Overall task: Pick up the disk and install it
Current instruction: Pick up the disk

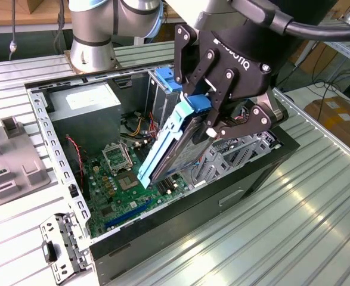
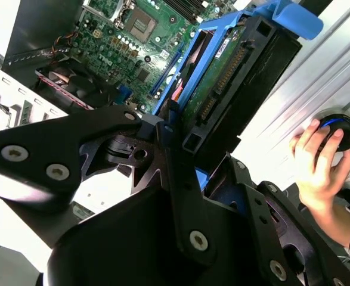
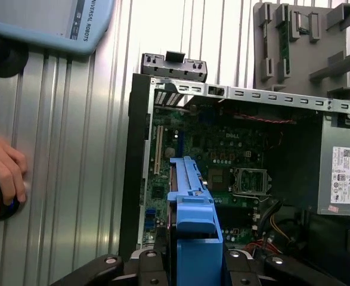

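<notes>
In the exterior view, the gripper (image 1: 206, 116) is clamped on the disk (image 1: 173, 152), which hangs tilted below it over the open computer case (image 1: 42, 128). The green motherboard (image 1: 112, 176) lies beneath, with the grey power supply (image 1: 85, 107) beyond. The case rests on a ribbed metal table (image 1: 282, 238), and a cardboard box (image 1: 335, 113) sits on the exterior view's right.

In the second wrist view, the disk (image 2: 222, 77) juts out ahead of the gripper (image 2: 177, 152) above the motherboard (image 2: 133, 36). Off to the side, a person's hand (image 2: 315, 164) rests on a black device (image 2: 340, 128).

In the first wrist view, the disk's blue carrier (image 3: 192, 208) rises from the gripper (image 3: 192, 265) over the case (image 3: 252, 92). A grey fixture (image 3: 306, 42) lies on the table (image 3: 73, 149) past the case.
</notes>
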Motion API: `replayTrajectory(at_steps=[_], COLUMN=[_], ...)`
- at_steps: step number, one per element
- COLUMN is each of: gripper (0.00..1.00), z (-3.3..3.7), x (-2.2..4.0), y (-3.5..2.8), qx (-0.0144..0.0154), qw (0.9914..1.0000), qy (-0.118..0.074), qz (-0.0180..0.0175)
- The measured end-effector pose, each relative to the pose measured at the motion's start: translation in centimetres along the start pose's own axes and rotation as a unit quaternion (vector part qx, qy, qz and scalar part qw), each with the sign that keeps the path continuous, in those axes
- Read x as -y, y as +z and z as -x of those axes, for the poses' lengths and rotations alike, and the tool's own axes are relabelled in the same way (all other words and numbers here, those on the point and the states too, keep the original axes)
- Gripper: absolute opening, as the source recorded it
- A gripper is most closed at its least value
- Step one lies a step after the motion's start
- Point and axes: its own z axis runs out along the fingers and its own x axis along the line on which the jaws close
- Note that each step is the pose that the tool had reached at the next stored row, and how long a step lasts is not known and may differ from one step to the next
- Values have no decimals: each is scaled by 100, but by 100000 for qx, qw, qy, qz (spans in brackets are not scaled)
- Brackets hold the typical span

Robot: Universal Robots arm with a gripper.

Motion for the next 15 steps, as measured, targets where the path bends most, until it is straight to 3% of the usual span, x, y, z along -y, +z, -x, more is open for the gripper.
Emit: replayTrajectory(at_steps=[15], gripper=[36], z=[-97], x=[87], y=[-12], qx=[0], qw=[100000], qy=[-1], qz=[1])
